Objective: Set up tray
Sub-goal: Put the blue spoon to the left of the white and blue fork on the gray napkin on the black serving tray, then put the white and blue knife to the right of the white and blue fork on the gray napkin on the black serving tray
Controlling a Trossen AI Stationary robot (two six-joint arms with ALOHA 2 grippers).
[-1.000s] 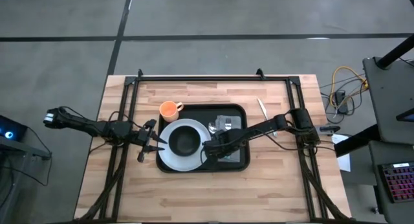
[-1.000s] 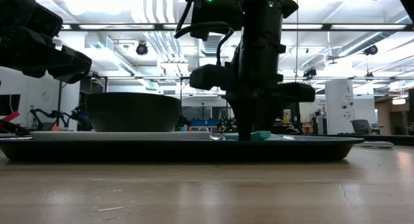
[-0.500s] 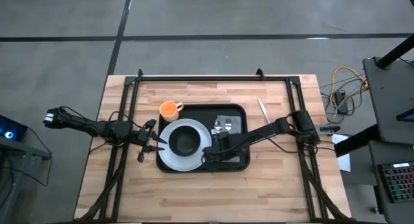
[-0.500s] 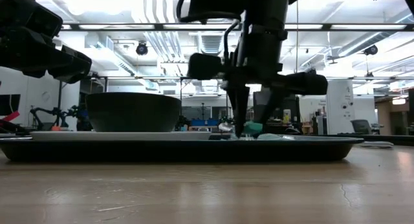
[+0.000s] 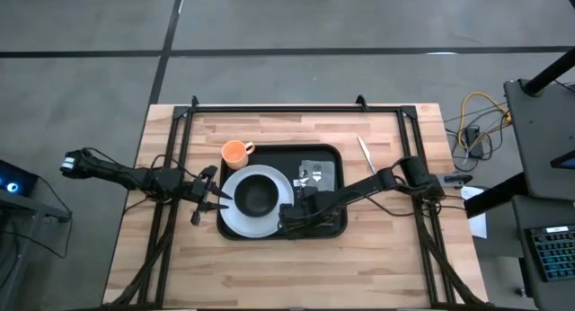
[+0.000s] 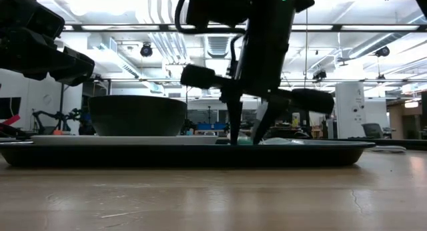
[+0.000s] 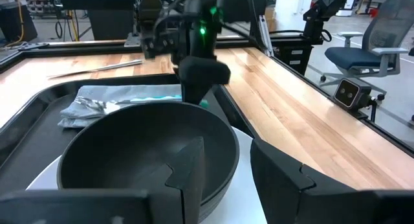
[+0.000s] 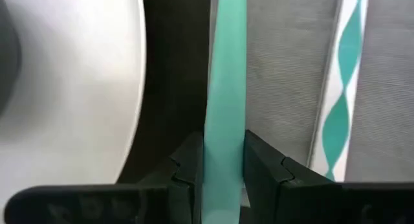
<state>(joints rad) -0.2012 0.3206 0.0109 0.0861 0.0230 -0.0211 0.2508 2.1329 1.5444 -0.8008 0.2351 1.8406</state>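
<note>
Placing the teal utensil handle (image 8: 225,88) flat calls for a slow, level descent beside the white plate (image 5: 235,214), releasing only on contact. The right gripper (image 8: 220,164), jaws clenched on that handle, reaches low over the tray (image 5: 331,228), mid-tabletop. The left gripper (image 5: 214,199) waits, jaws parted, at the plate's edge.

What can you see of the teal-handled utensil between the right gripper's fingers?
The flat, smooth teal handle of the utensil shows, plastic by its look; its working end shows beyond the gripper. The right gripper is shut on it, one dark finger on each side. It lies along the grey folded napkin's edge, over the large flat black tray, beside the round white plate.
</note>
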